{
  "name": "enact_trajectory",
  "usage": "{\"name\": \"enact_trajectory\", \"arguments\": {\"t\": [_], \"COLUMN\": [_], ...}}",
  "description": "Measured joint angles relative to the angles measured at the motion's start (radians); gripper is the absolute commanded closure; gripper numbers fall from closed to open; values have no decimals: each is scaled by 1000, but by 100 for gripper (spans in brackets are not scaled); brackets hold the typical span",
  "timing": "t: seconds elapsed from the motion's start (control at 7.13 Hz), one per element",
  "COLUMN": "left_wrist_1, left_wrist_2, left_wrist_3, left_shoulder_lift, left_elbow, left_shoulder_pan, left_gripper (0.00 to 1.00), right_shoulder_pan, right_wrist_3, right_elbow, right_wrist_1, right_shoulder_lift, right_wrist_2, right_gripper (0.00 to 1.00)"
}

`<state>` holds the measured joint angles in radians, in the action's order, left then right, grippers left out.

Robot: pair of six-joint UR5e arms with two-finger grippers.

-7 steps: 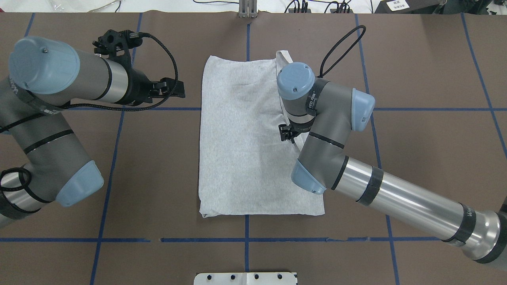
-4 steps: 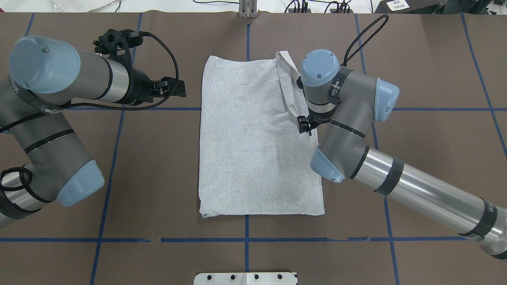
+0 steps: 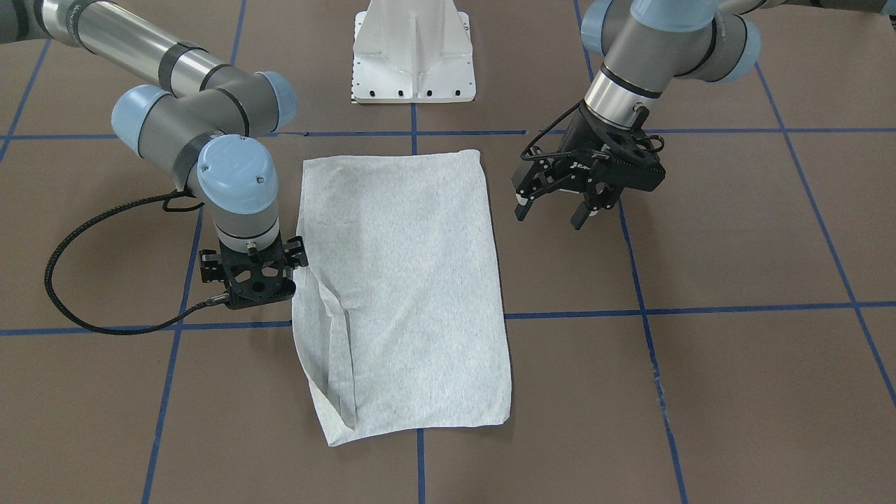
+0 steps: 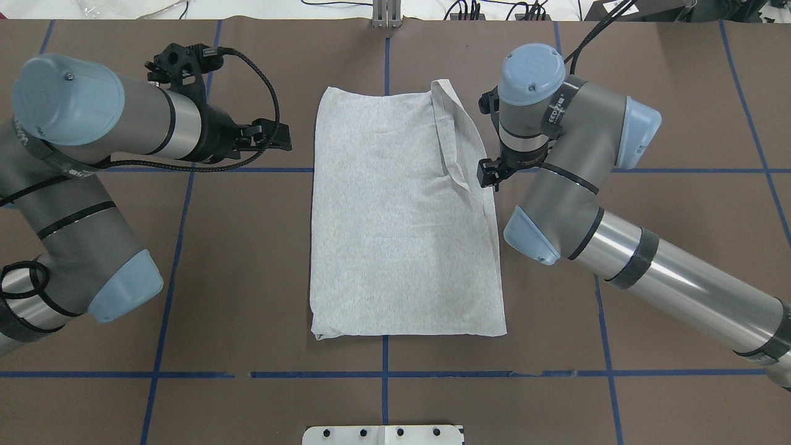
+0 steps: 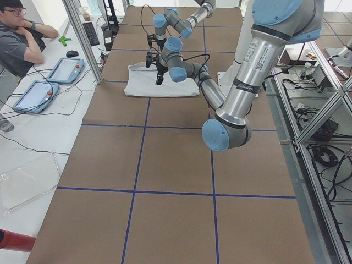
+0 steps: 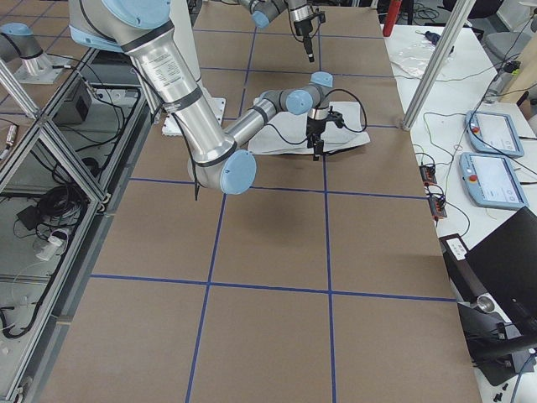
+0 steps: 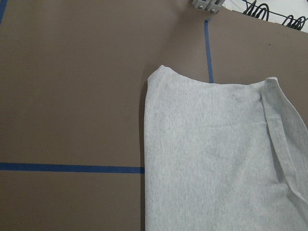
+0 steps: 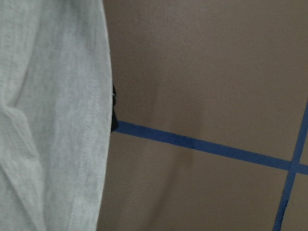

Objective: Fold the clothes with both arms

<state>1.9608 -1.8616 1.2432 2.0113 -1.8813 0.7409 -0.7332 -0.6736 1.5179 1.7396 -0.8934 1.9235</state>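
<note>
Right gripper, fingers hidden, is sliding toward table's right edge; left gripper hovering spread; we are judging T-shirt hem needs flattening.

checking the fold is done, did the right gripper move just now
Yes. Seen from overhead, the right gripper slid right from over the T-shirt to its edge, reaching the blue tape line.

The right pincer hides its fingers under its own wrist. Up close the shirt looks blurry and cut off.
</note>
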Motion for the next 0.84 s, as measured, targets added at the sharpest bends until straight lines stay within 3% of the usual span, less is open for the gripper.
{"name": "enact_trajectory", "arguments": {"t": [0.14, 0.42, 0.84], "left_wrist_1": [1, 1, 0], "left_wrist_2": [2, 5, 8], "left_wrist_3": [-1, -3, -5], "left_shoulder_lift": [-3, -9, -9], "left_elbow": [-4, -33, -75], "left_shoulder_pan": [0, 2, 8], "left_gripper": [0, 0, 0], "right_shoulder_pan": [-2, -3, 2], "right_wrist_3": [1, 3, 2], "right_elbow": [-38, -205, -333], "right_wrist_1": [-11, -124, -206], "right_shoulder_lift": [55, 162, 205], "right_wrist_2": [3, 1, -17], "right_gripper": [0, 0, 0]}}
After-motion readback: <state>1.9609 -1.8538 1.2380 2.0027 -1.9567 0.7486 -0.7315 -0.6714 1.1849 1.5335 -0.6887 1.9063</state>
